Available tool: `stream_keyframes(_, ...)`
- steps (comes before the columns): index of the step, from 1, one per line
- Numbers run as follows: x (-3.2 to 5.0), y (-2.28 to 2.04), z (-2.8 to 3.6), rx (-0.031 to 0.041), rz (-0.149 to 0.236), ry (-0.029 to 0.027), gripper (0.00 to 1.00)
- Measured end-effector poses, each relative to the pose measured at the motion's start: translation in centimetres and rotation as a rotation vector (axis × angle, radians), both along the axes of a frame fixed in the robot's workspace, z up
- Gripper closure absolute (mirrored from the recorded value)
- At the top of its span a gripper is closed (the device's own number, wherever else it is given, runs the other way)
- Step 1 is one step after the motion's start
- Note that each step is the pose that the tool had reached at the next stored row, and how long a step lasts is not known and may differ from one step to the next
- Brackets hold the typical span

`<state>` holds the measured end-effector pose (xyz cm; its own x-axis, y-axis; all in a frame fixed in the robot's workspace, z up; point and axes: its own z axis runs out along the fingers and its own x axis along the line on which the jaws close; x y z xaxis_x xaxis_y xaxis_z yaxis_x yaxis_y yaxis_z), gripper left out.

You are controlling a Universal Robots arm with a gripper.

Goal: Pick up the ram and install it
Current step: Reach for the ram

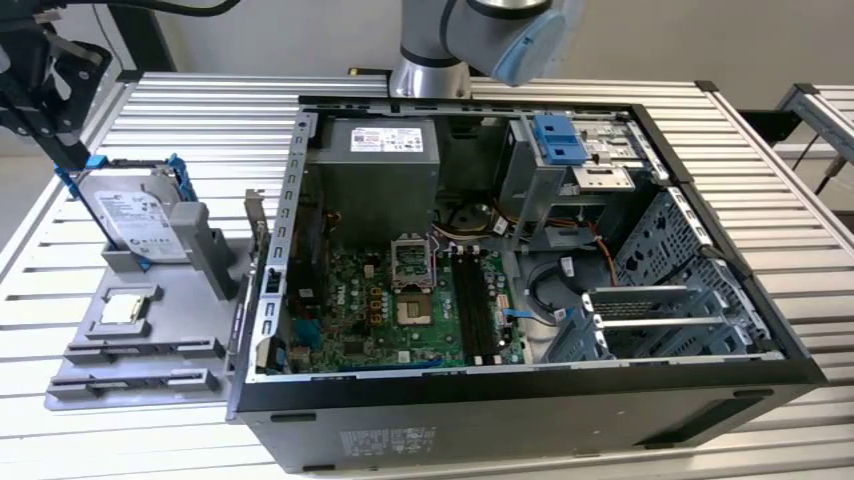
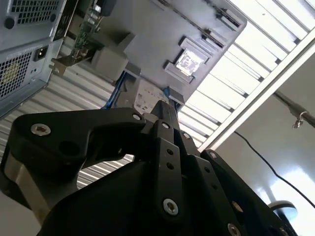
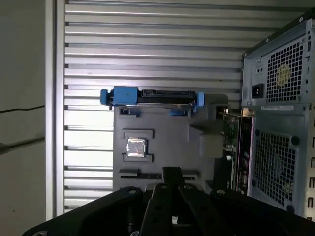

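The open case [image 1: 534, 380] leaves the motherboard [image 1: 387, 320] clear from above, flanked by power supply [image 1: 380, 160] and drive cage [image 1: 667, 310].

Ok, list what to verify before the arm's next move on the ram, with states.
1. Ram located: cannot tell; the dark slots in the tray do not clearly show a stick.
2. Gripper empty: ok; fingers shut, nothing seen between them in both wrist views.
3. Gripper over the tray: ok; it hangs above it near the hard drive.
4. Case open: ok; motherboard exposed.
5. Memory slots free: cannot tell; they look dark.
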<state>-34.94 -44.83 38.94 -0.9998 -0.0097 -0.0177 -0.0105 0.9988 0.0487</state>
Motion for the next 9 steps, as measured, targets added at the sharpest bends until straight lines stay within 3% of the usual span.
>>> stream_keyframes(9, 0.00, -2.36, -0.14, 0.0000, 0.000, 0.0000, 1.00)
